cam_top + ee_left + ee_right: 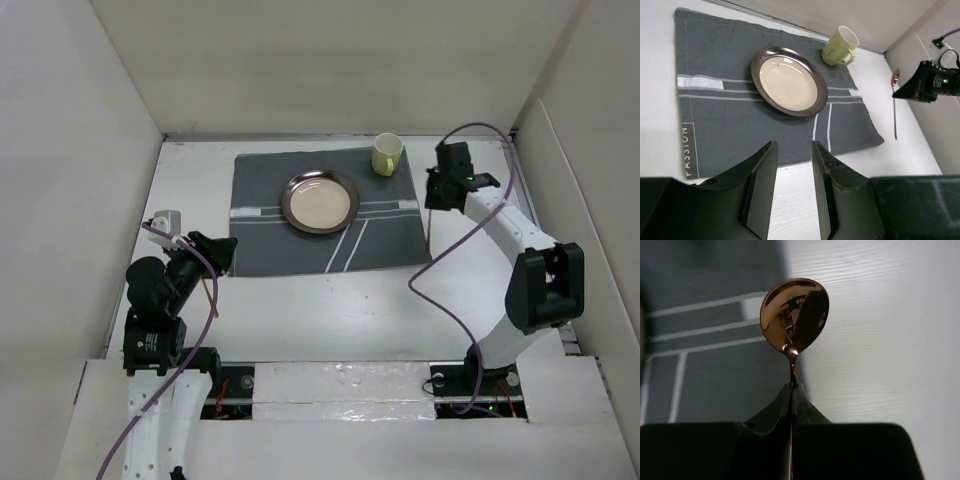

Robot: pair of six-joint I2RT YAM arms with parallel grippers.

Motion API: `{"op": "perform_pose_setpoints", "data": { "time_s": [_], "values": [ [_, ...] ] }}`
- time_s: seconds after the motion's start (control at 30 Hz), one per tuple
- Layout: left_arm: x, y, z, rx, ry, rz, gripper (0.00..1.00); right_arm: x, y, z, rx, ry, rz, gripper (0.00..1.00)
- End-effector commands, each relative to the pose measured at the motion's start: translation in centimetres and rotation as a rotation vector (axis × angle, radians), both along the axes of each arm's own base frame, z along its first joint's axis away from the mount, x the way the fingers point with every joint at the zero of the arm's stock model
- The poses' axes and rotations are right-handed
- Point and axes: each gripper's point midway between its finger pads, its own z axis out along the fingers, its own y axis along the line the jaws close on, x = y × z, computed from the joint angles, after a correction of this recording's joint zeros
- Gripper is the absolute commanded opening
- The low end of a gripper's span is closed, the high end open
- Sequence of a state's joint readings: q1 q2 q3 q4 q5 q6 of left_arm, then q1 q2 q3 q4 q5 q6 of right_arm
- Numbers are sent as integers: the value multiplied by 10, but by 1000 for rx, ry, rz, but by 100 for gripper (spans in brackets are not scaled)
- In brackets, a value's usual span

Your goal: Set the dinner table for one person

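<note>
The right gripper [791, 390] was seen closed tight on the thin neck of a copper-coloured spoon [795, 315], with no gap left between its fingers. The bowl of the spoon stood just ahead of the fingertips with one polished face turned to the wrist camera, and the handle ran back between the fingers and out behind them. In the top view the long axis of the spoon [429, 228] was laid near-to-far, with the bowl at the far end by the right gripper [437, 195] and the handle end toward the arm bases. Whether the handle end touched the table [330, 310] could not be told.

The left gripper [794, 145] was held with its fingers apart by a moderate gap; nothing was gripped or touched by them.

The table was spread flat beneath both grippers, white and walled by white panels. In the top view its wider span was laid from the left arm's side to the right arm's side. A dark grey placemat [735, 125] with white stripes was laid on it, ahead of the left gripper and just to the left of the held spoon. A round metal-rimmed plate [788, 81] was set on the placemat, straight ahead of the left gripper. A pale green mug [839, 46] was stood at the far right corner of the placemat, beyond the plate and to the left of the right gripper
</note>
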State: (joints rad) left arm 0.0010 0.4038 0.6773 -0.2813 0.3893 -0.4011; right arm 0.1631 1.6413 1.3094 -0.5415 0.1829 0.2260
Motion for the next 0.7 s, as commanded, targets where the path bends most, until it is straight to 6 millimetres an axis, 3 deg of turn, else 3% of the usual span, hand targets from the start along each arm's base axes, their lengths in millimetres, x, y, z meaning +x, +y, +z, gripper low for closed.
{"op": "perform_pose_setpoints", "data": {
  "time_s": [0.0,0.07,0.27,0.43,0.67],
  "values": [
    [2,-3,9,9,-35,-19,30,2,58,17,71,-72,108,0],
    [3,-4,7,7,-28,-24,30,-4,99,17,130,-76,185,0],
    [5,-3,6,5,-21,-17,30,2,174,9,207,-76,281,0],
    [5,-2,5,4,-22,-14,31,31,193,-15,224,-32,262,0],
    [6,-2,4,5,-15,-16,31,69,184,-29,219,-29,186,0]
  ]
}}
